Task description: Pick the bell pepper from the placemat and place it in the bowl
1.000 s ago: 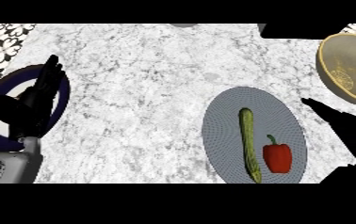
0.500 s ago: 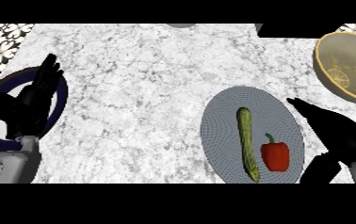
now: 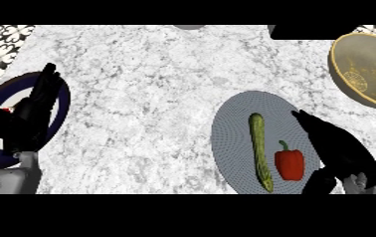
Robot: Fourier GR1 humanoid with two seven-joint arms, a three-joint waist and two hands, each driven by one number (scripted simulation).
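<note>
A red bell pepper (image 3: pixel 289 163) with a green stem lies on the round grey placemat (image 3: pixel 238 126) at the lower right, next to a long green vegetable (image 3: pixel 259 150). My right hand (image 3: pixel 334 146) is open over the placemat's right edge, just right of the pepper, its thumb (image 3: pixel 320 183) below and apart from it. The tan bowl (image 3: pixel 351 70) sits at the right edge, partly cut off. My left hand (image 3: pixel 31 115) rests open at the far left.
A dark blue plate (image 3: pixel 63 101) lies under my left hand at the left edge. A dark block (image 3: pixel 308 31) stands at the counter's back right. A patterned surface (image 3: pixel 13 36) shows at the top left corner.
My right hand has come further in from the right edge, leftward toward the pepper. The left hand has shifted slightly.
</note>
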